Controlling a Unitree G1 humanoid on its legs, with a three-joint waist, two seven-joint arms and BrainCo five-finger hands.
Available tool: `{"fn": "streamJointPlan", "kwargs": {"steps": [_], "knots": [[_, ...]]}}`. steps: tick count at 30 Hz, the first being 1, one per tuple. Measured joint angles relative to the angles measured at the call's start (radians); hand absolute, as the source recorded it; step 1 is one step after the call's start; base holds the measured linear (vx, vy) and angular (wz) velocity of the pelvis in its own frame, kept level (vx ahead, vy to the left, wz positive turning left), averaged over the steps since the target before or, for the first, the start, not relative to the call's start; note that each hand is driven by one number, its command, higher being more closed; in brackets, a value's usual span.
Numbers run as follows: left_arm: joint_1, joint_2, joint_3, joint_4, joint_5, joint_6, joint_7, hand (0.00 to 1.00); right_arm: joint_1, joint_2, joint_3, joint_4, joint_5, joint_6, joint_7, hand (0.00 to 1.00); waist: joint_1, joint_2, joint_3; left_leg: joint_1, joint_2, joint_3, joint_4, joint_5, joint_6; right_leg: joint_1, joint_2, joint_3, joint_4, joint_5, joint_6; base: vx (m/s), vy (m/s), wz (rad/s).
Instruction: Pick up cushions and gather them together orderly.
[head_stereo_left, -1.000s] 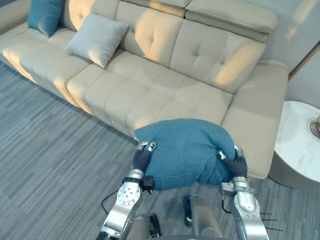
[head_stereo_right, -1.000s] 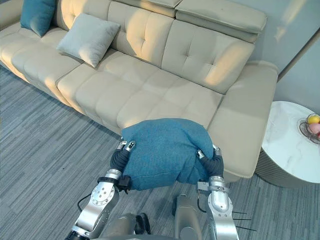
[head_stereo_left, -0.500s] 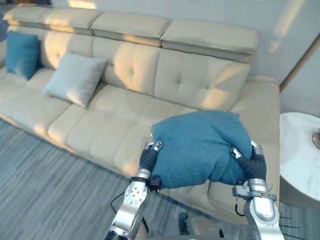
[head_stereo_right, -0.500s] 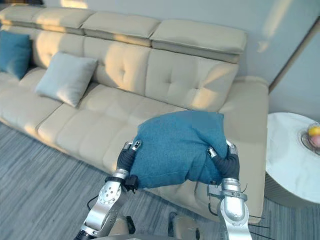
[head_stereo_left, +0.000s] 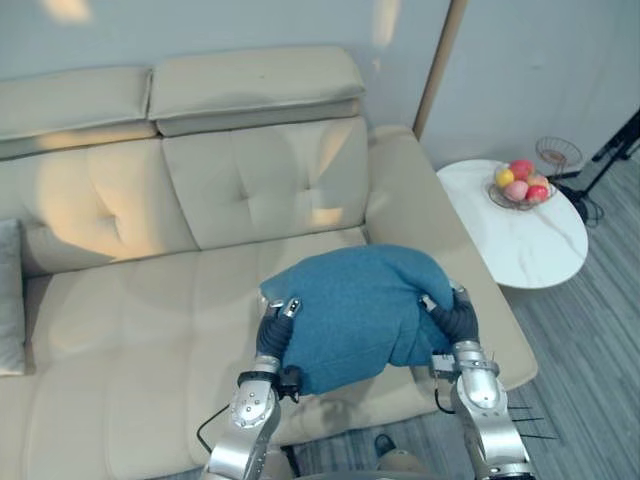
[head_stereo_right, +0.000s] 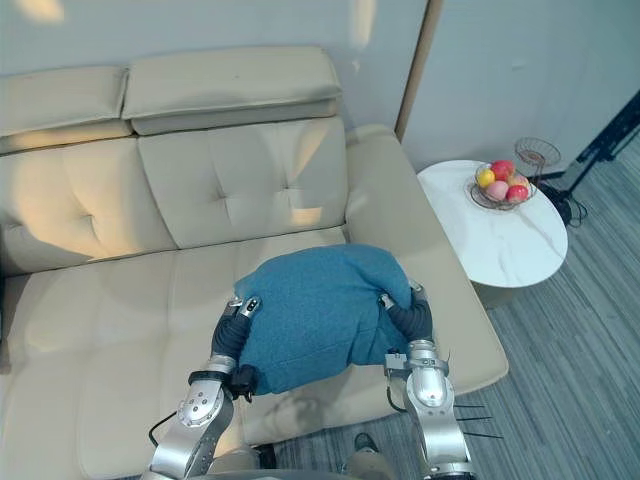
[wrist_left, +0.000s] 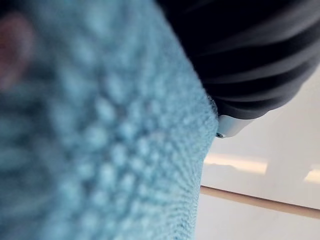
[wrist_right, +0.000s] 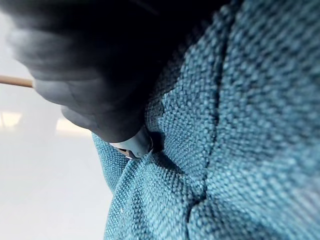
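Note:
A teal cushion (head_stereo_left: 360, 310) hangs squeezed between my two hands above the right end seat of a beige sofa (head_stereo_left: 130, 330). My left hand (head_stereo_left: 272, 335) grips its left side, dark fingertips hooked over the edge. On the right side my right hand (head_stereo_left: 455, 320) digs its fingers into the fabric, which puckers around them. The weave of the cushion (wrist_right: 240, 125) shows close up in the right wrist view, pressed against the hand's dark cover (wrist_right: 100, 75). The edge of a light grey cushion (head_stereo_left: 8, 300) lies at the sofa's far left.
A round white side table (head_stereo_left: 520, 245) stands right of the sofa's arm, with a wire bowl of fruit (head_stereo_left: 520, 185) on it. Grey plank floor runs along the sofa's front and right. A wooden trim strip (head_stereo_left: 435, 70) rises on the wall behind.
The camera has swung right along the sofa, so the side table and fruit bowl are now in full view. The teal cushion stays held between both hands, now over the sofa's right end seat.

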Motion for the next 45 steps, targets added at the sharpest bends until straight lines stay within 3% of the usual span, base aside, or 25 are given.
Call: {"fn": "streamJointPlan", "kwargs": {"steps": [3,6,12,16,18,21,24,28,29,32,37,42,45], "knots": [[-0.032,-0.001,-0.001,0.031,0.025,0.0,0.017,1.0,-0.022,-0.005,0.002,0.025,-0.033,0.0,-0.014,1.0,-0.003,0.015,0.003,-0.003,-0.003,-0.016,-0.05,0.032,-0.001,-0.017,0.001,-0.041,-0.014,0.016,-0.008,-0.02,-0.033,0.06],[-0.107,-0.005,-0.002,0.049,0.042,0.0,0.054,1.0,-0.1,-0.031,0.007,0.055,-0.075,-0.01,-0.058,1.0,-0.009,0.037,0.016,-0.041,-0.012,-0.041,-0.135,0.107,-0.01,-0.084,0.005,-0.087,-0.014,0.054,-0.01,-0.1,-0.048,0.16],[-0.316,-0.004,0.006,0.056,0.087,0.0,0.177,1.0,-0.293,-0.033,0.011,0.059,-0.163,-0.009,-0.209,1.0,0.006,0.059,0.087,-0.125,-0.02,-0.051,-0.203,0.18,-0.001,-0.207,0.011,-0.142,0.007,0.081,-0.003,-0.19,-0.037,0.03],[-0.576,0.017,0.044,0.06,0.138,0.003,0.28,1.0,-0.51,-0.019,-0.009,0.059,-0.19,-0.001,-0.346,1.0,0.012,0.064,0.13,-0.21,-0.028,-0.06,-0.235,0.231,0.001,-0.309,0.008,-0.166,0.029,0.106,0.0,-0.21,-0.009,0.13],[-0.794,0.07,0.06,0.1,0.177,0.003,0.346,1.0,-0.685,-0.025,-0.047,0.059,-0.193,0.011,-0.416,1.0,0.034,0.065,0.158,-0.242,-0.029,-0.067,-0.261,0.272,0.002,-0.352,0.008,-0.169,0.033,0.128,0.008,-0.19,-0.009,0.07],[-1.054,0.138,0.09,0.167,0.219,-0.001,0.4,1.0,-0.919,-0.059,-0.087,0.087,-0.198,0.009,-0.477,1.0,0.037,0.074,0.204,-0.273,-0.031,-0.095,-0.303,0.329,0.013,-0.38,0.009,-0.197,0.016,0.155,0.009,-0.11,-0.011,0.2],[-1.3,0.202,0.112,0.301,0.239,-0.003,0.439,1.0,-1.178,-0.095,-0.113,0.223,-0.2,0.005,-0.512,1.0,0.042,0.081,0.245,-0.293,-0.034,-0.118,-0.364,0.394,0.021,-0.402,0.009,-0.215,-0.017,0.186,0.015,-0.07,-0.008,0.12],[-1.507,0.24,0.14,0.447,0.263,-0.004,0.44,1.0,-1.376,-0.11,-0.148,0.371,-0.188,-0.014,-0.533,1.0,0.049,0.082,0.288,-0.339,-0.033,-0.152,-0.365,0.407,0.023,-0.419,0.007,-0.248,-0.041,0.197,0.013,-0.03,-0.014,0.21],[-1.552,0.252,0.14,0.499,0.263,-0.003,0.44,0.0,-1.431,-0.116,-0.149,0.443,-0.177,-0.019,-0.536,0.0,0.056,0.083,0.295,-0.354,-0.033,-0.159,-0.365,0.411,0.023,-0.422,0.006,-0.254,-0.061,0.207,0.011,0.01,-0.015,0.13],[-1.626,0.275,0.155,0.608,0.259,-0.004,0.453,0.0,-1.527,-0.142,-0.148,0.613,-0.113,-0.022,-0.535,0.0,0.06,0.086,0.318,-0.397,-0.032,-0.203,-0.365,0.426,0.009,-0.422,0.003,-0.296,-0.105,0.223,0.006,0.03,-0.014,0.28],[-1.644,0.283,0.182,0.769,0.197,-0.002,0.426,0.0,-1.545,-0.178,-0.149,0.791,0.023,-0.02,-0.443,0.0,0.063,0.084,0.357,-0.443,-0.03,-0.244,-0.365,0.436,-0.001,-0.421,0.005,-0.353,-0.139,0.232,0.0,0.04,0.004,0.28],[-1.553,0.263,0.189,0.843,0.18,-0.001,0.34,0.0,-1.416,-0.18,-0.135,0.808,0.099,0.04,-0.349,0.0,0.062,0.084,0.382,-0.477,-0.029,-0.241,-0.366,0.436,-0.002,-0.457,0.004,-0.351,-0.132,0.231,0.0,0.02,0.034,0.01],[-1.451,0.225,0.212,0.844,0.164,0.003,0.315,0.0,-1.323,-0.162,-0.118,0.804,0.111,0.051,-0.324,0.0,0.06,0.084,0.382,-0.476,-0.027,-0.224,-0.366,0.436,-0.002,-0.462,0.007,-0.349,-0.124,0.231,-0.001,0.01,0.028,-0.08]]}}
